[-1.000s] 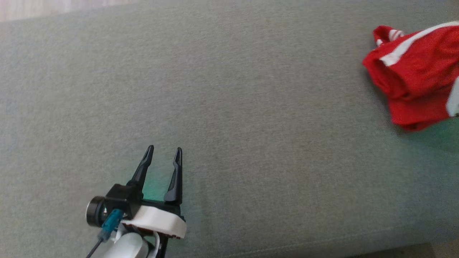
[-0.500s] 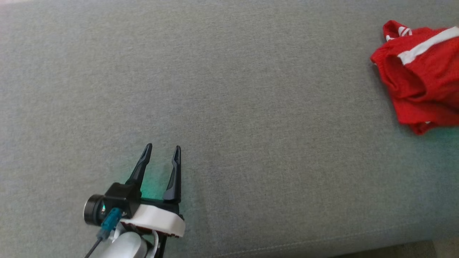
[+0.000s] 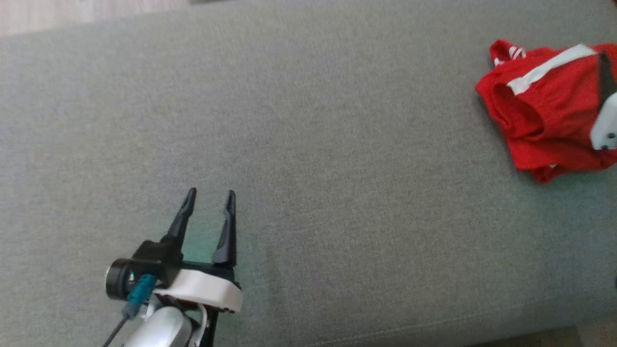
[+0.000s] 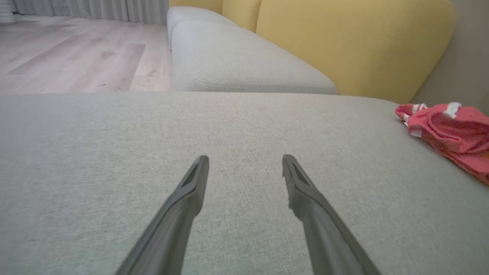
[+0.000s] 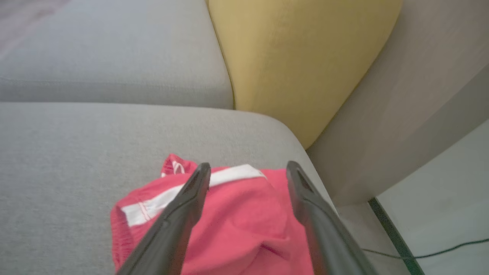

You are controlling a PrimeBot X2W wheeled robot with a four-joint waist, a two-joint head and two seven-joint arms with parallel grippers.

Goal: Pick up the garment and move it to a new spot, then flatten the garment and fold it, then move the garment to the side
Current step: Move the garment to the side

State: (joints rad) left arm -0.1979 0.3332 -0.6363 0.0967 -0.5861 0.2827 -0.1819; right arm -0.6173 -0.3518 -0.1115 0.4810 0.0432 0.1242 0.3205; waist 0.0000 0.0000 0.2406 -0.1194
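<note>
The garment is red with white stripes and lies crumpled on the grey cushion at the far right of the head view. A dark finger of my right gripper shows over its right part. In the right wrist view my right gripper is open just above the garment, with nothing between its fingers. At the lower left my left gripper is open and empty over bare cushion, far from the garment. The left wrist view shows that gripper open, with the garment off to the right.
The grey sofa cushion spans the head view, its front edge along the bottom. Yellow back cushions stand beyond the garment. Past the cushion's end are a grey side panel and a floor cable. Wooden floor lies beyond.
The garment hung bunched above its shadow a second ago; it now rests lower and flatter on the cushion, with my right gripper open over it. The head camera shifted slightly. My left gripper stayed put.
</note>
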